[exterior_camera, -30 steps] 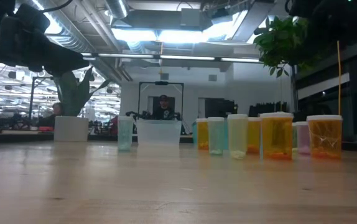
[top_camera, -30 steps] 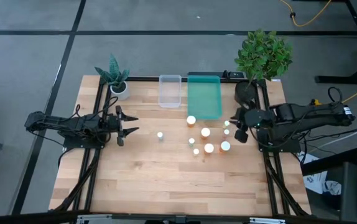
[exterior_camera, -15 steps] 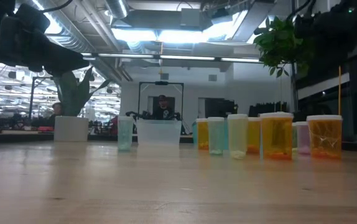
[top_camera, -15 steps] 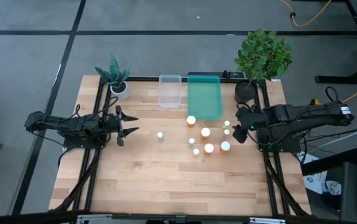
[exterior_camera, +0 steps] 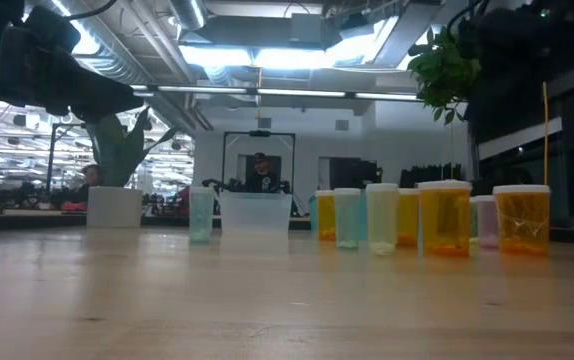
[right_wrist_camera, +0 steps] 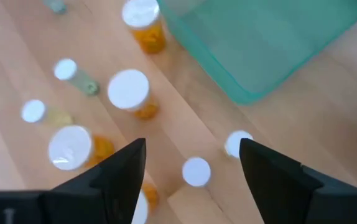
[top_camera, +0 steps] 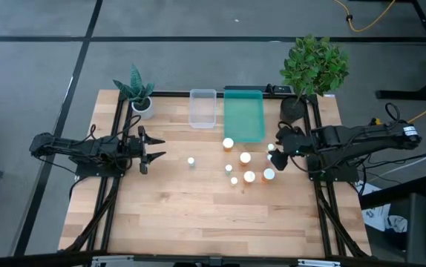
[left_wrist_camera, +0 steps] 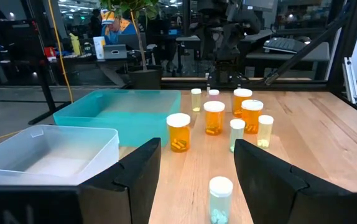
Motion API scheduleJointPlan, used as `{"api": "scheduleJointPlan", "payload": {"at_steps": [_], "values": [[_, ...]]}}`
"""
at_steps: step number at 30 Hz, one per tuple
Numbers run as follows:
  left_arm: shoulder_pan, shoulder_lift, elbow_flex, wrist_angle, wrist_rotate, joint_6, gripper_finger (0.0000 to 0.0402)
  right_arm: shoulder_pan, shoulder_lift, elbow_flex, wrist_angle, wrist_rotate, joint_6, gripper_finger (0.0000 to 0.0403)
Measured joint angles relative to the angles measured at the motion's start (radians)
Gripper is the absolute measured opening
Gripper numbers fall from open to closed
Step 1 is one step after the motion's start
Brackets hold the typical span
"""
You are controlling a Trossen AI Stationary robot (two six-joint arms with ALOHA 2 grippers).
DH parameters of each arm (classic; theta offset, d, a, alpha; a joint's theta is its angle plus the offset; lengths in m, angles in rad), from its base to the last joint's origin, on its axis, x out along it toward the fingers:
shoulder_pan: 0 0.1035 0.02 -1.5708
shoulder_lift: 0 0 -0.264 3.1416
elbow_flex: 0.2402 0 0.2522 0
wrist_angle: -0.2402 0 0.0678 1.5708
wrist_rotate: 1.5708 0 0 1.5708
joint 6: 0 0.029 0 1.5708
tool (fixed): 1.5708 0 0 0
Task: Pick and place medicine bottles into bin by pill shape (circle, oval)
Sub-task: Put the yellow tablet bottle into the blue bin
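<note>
We see even overhead light on the table; ceiling lamps glare at upper centre, and bottles look blurred.

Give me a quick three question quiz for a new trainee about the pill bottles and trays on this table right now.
1. True or false: the teal tray already holds a medicine bottle.
2. Which hand is over the bottle cluster? A) left hand B) right hand
3. Fill in: one small bottle stands apart from the cluster, nearer the ____ hand.

Key
1. False; both the teal tray and the clear tray hold no bottles.
2. B; the right hand is open above the cluster's edge by the teal tray.
3. Left; the left hand waits beside it, holding nothing.
</note>
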Motion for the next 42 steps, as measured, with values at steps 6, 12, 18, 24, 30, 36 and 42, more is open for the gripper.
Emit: {"api": "scheduleJointPlan", "payload": {"at_steps": [6,12,18,24,30,36,42], "values": [[0.000,0.000,0.000,0.000,0.000,-0.012,0.0195,-0.018,0.092,0.000,-0.049,0.001,0.089,0.0261],[0.000,0.000,0.000,0.000,0.000,-0.038,0.0195,-0.045,0.231,-0.001,-0.035,0.011,0.136,0.0261],[0.000,0.000,0.000,0.000,0.000,-0.084,0.0195,-0.084,0.310,-0.001,-0.043,0.023,0.236,0.0261],[0.000,0.000,0.000,0.000,0.000,-0.085,0.0195,-0.124,0.335,-0.001,-0.029,-0.008,0.237,0.0261],[0.000,0.000,0.000,0.000,0.000,-0.085,0.0195,-0.157,0.349,-0.001,-0.029,0.000,0.231,0.0261],[0.000,0.000,0.000,0.000,0.000,-0.085,0.0195,-0.163,0.348,-0.001,-0.025,0.000,0.209,0.0261],[0.000,0.000,0.000,0.000,0.000,-0.085,0.0195,-0.163,0.348,-0.001,-0.021,0.000,0.208,0.0261]]}}
